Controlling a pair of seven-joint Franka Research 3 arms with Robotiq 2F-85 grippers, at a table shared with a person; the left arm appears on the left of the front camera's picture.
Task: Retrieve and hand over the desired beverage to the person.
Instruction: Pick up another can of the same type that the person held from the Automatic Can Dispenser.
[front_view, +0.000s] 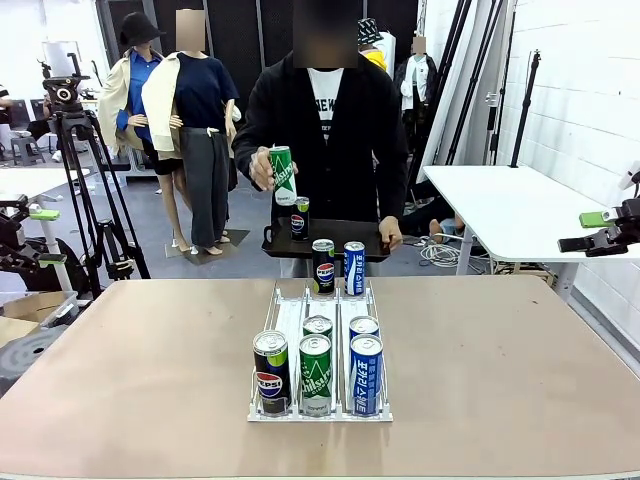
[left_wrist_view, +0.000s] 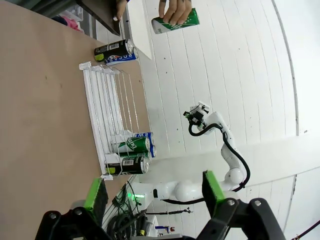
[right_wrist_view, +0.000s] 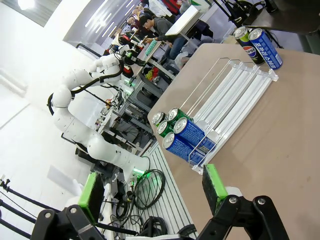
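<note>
The person (front_view: 325, 120) stands at the far side, holding up a green can (front_view: 283, 175) in one hand and a black tray (front_view: 340, 243) with a Pepsi can (front_view: 300, 218) in the other. On the table a white rack (front_view: 290, 318) holds a black Pepsi can (front_view: 271, 372), two green cans (front_view: 315, 374) and two blue cans (front_view: 366, 374) at its near end. A Pepsi can (front_view: 323, 266) and a blue can (front_view: 354, 267) stand at its far end. My left gripper (left_wrist_view: 154, 192) is open, off the table's left side. My right gripper (right_wrist_view: 151, 189) is open, off the right side.
A camera tripod (front_view: 75, 150) stands behind the left arm (front_view: 30, 240). A white table (front_view: 500, 205) sits at the back right, near the right arm (front_view: 605, 235). Bare brown tabletop (front_view: 130, 360) lies on both sides of the rack.
</note>
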